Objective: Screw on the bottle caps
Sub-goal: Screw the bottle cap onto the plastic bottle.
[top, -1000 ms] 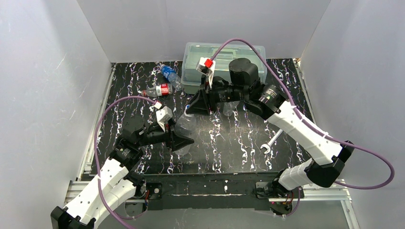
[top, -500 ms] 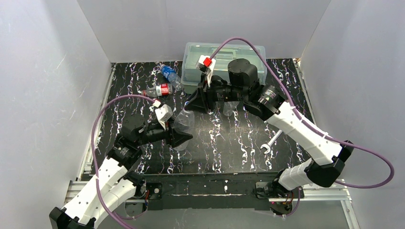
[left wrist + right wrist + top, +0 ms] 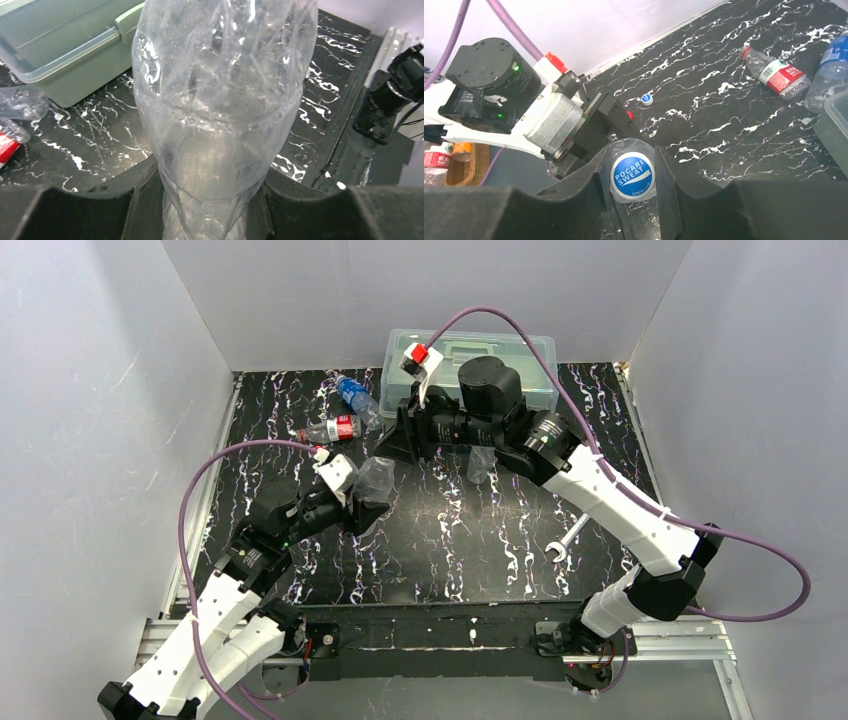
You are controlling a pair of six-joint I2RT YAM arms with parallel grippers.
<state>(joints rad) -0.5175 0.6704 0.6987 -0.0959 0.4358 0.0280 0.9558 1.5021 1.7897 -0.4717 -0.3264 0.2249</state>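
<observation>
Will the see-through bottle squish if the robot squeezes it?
Probably yes: the clear bottle looks crinkled where the left gripper pinches it. It seems empty, so likely light. Being round, it might roll if dropped.

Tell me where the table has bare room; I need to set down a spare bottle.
Bare marble lies near-centre, between the left arm and the wrench. Crowded at the rear left: the red-label bottle, blue-label bottle and box sit close together.

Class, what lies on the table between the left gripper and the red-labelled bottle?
One small blue-and-white cap lies loose on the table there, apart from the red-labelled bottle. The right wrist view shows it.
</observation>
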